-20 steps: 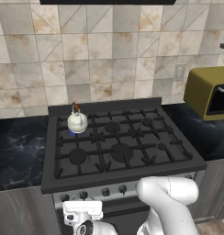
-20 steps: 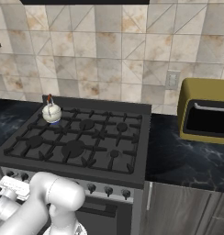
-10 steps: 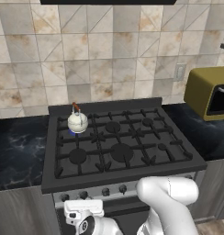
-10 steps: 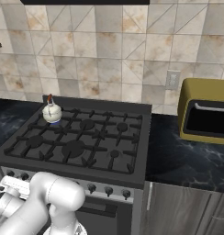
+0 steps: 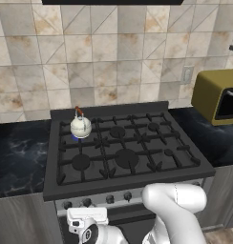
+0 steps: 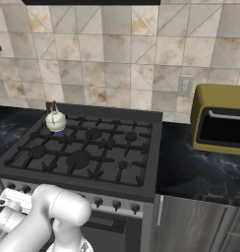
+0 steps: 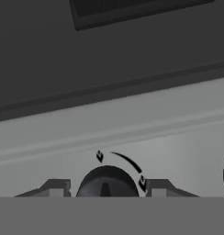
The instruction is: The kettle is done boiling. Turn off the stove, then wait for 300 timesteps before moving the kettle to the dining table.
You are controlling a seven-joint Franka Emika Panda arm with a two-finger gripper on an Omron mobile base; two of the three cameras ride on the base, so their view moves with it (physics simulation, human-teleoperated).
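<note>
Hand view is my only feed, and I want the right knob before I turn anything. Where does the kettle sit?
Observer: The kettle sits on the back left burner of the stove.
Operator: Is that burner lit?
Observer: Yes, a blue glow shows under the kettle.
Operator: Where is the gripper along the front?
Observer: The gripper is low at the left end of the knob row.
</note>
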